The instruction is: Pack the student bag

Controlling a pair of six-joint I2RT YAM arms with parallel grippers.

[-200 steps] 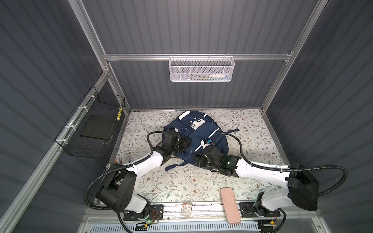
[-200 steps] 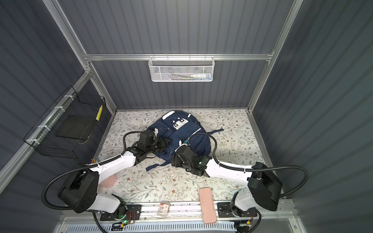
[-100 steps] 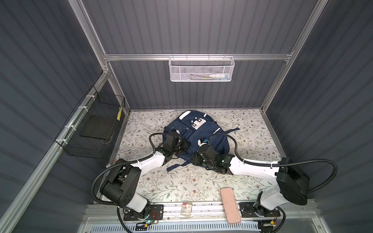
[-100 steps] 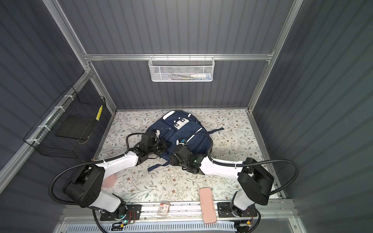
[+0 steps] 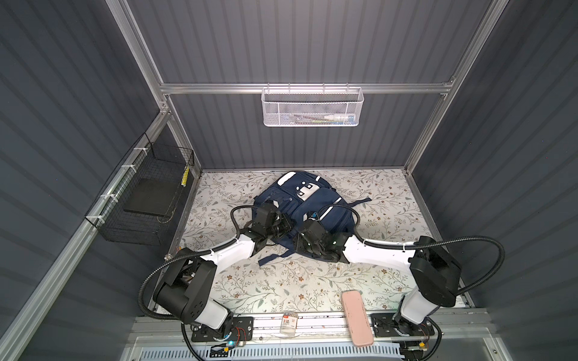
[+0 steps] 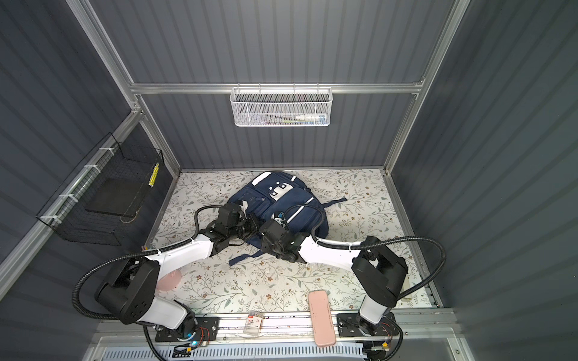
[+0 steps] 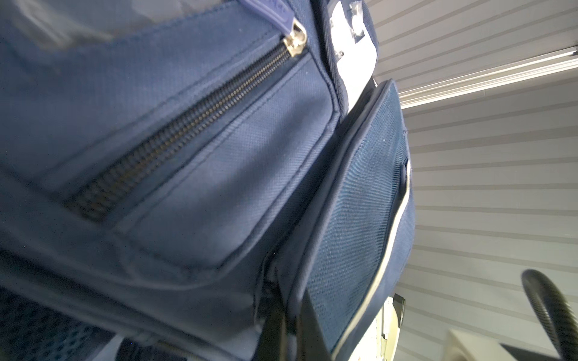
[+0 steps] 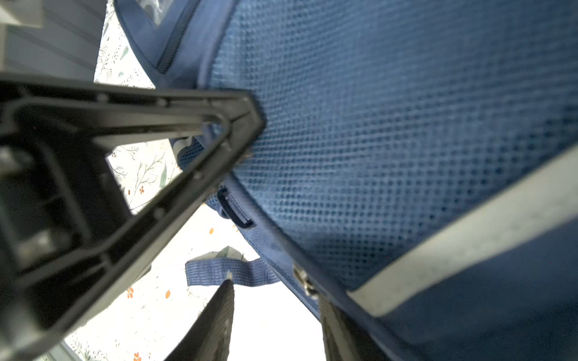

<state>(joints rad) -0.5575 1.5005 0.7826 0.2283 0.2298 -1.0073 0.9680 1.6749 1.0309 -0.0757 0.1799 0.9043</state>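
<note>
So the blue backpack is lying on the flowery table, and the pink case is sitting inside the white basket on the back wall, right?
Not quite. The pink case is not inside the white basket; it lies at the front edge of the flowery table, as both top views show. The blue backpack is lying on that table, just as you said.

The left hand has clamped the student bag.

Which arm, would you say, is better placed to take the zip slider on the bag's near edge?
Right, probably: the right gripper has its jaws apart with the zip slider just ahead of them, while the left gripper is shut on the edge of the student bag, holding it.
</note>
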